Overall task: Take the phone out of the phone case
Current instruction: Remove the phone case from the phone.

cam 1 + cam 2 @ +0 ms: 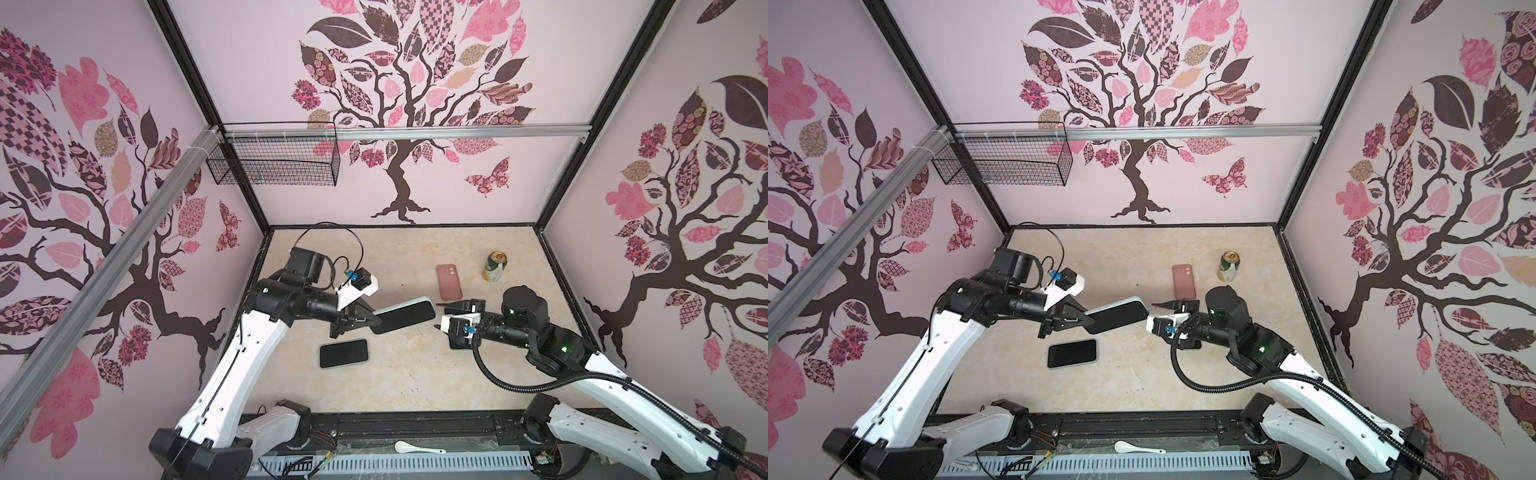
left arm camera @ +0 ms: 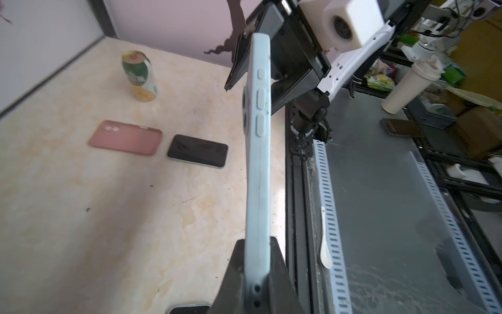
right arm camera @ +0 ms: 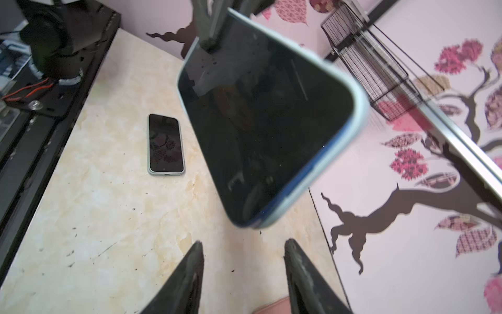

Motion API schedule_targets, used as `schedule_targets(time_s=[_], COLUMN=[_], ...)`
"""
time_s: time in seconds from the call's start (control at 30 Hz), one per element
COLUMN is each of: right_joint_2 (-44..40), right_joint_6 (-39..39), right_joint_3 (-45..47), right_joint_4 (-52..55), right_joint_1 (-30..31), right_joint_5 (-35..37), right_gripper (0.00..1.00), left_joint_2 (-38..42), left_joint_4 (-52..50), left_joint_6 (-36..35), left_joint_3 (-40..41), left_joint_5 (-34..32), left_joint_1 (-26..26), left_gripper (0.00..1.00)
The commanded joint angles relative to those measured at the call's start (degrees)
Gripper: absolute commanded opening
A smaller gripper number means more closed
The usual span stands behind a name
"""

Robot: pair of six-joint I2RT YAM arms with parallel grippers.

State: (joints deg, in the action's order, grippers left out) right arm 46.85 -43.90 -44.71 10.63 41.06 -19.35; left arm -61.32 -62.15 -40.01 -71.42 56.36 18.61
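A phone with a black screen sits in a pale blue phone case (image 1: 403, 316) (image 1: 1119, 316), held tilted above the table. My left gripper (image 1: 365, 320) (image 1: 1081, 321) (image 2: 256, 240) is shut on one end of the cased phone (image 2: 258, 163), a finger on each face. My right gripper (image 1: 441, 316) (image 1: 1156, 316) (image 3: 244, 242) stands open just off the free end, touching nothing. In the right wrist view, the phone's dark blue rim shows inside the case lip (image 3: 355, 108) along one side of the screen (image 3: 266, 122).
A second cased phone (image 1: 344, 353) (image 3: 165, 144) lies screen up on the table under the left arm. A pink case (image 1: 449, 282) (image 2: 126, 137) lies at the back right next to a dented can (image 1: 494, 267). A white spoon (image 1: 417, 448) rests on the front rail.
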Motion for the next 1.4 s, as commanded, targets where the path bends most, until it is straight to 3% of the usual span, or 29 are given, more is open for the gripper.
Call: schedule_targets(time_s=[0.0,0.23,0.4,0.57,0.83,1.07,1.37], right_joint_2=[-1.84,-5.34,-6.92,-6.47,-3.55,-3.00,-4.77], right_joint_6=[17.35,36.99,44.81,43.72,44.17,44.51,42.36], right_joint_3=[3.83,14.84,19.12,17.74,14.22,13.54,14.66], right_joint_4=[-9.34,-39.37,-54.57,-53.53,-53.54,-54.60,-50.25], right_joint_1=[-4.59,-6.96,-6.95,-6.96,-6.82,-6.69,-6.61], right_joint_5=[-2.54,-14.15,-12.93,-15.23,-22.65,-22.48,-20.06], right_gripper=[0.50,0.50,0.54,0.55,0.55,0.55,0.53], left_joint_2=[4.51,10.61,12.14,12.98,11.56,9.56,9.85], left_joint_4=[19.31,36.36,45.62,50.08,49.14,46.37,47.57], left_joint_6=[12.39,23.33,29.54,31.74,31.10,28.71,28.98], left_joint_3=[5.65,14.81,19.05,22.00,21.14,19.50,19.54], left_joint_5=[0.04,1.71,3.67,3.34,5.15,4.79,2.79], left_joint_1=[-0.31,-0.24,-0.24,0.09,1.65,5.34,5.73], left_gripper=[0.00,0.00,0.00,0.00,0.00,0.00,0.00])
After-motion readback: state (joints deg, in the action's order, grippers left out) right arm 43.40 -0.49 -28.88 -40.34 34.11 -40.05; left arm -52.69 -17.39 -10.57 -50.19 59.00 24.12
